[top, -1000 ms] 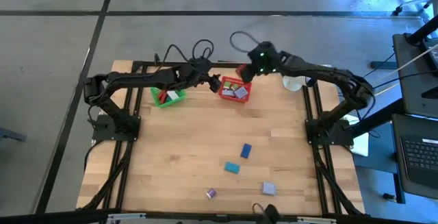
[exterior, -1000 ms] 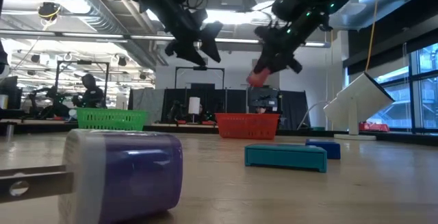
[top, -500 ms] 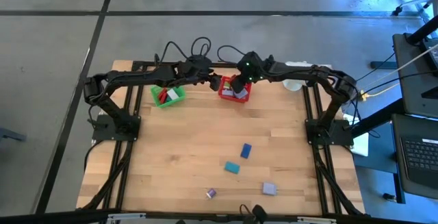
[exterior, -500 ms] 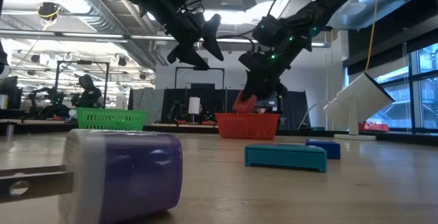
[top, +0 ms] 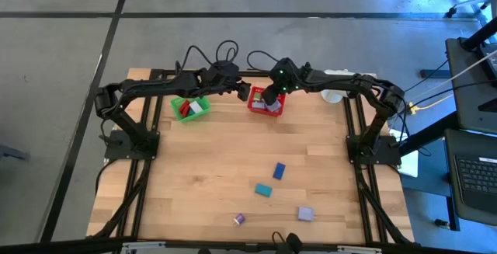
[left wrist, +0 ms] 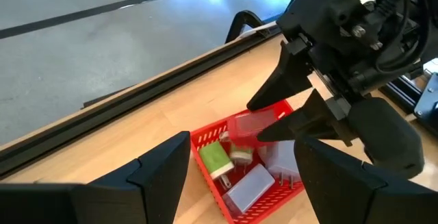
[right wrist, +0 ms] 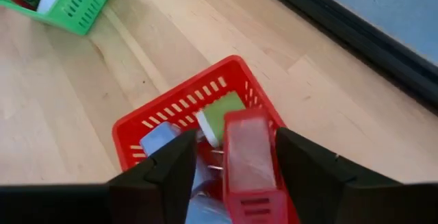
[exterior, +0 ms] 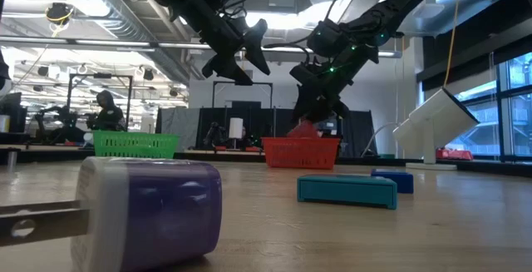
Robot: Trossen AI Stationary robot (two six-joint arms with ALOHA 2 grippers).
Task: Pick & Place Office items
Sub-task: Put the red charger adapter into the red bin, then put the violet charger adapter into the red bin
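Descending since a second ago, the right claw [top: 269, 97] is now hanging just over the red basket [top: 257, 107] at the far middle of the desk [top: 210, 161], where earlier it was riding higher and farther right. It has let go of a red translucent piece [right wrist: 248, 155], one of the office items, and in the right wrist view that piece is loose at the basket's open top, over a green-and-white piece [right wrist: 217, 118] and a pale blue piece [right wrist: 159, 142] already lying inside. By my judgement lifting the claw clear is all that remains for this item.

Just left of the red basket, the left claw [top: 243, 94] is hovering with its fingers spread and holding nothing, with the green basket [top: 190, 108] beyond it to the left. Both claws are crowding the same spot, so room is looking tight there; lifting straight up seems the safest exit.

Out on the near half of the desk, a blue piece [top: 279, 171], a teal piece [top: 263, 189], a lavender piece [top: 305, 214] and a small purple piece [top: 239, 219] are waiting, well apart from both baskets, with plenty of bare wood around them.
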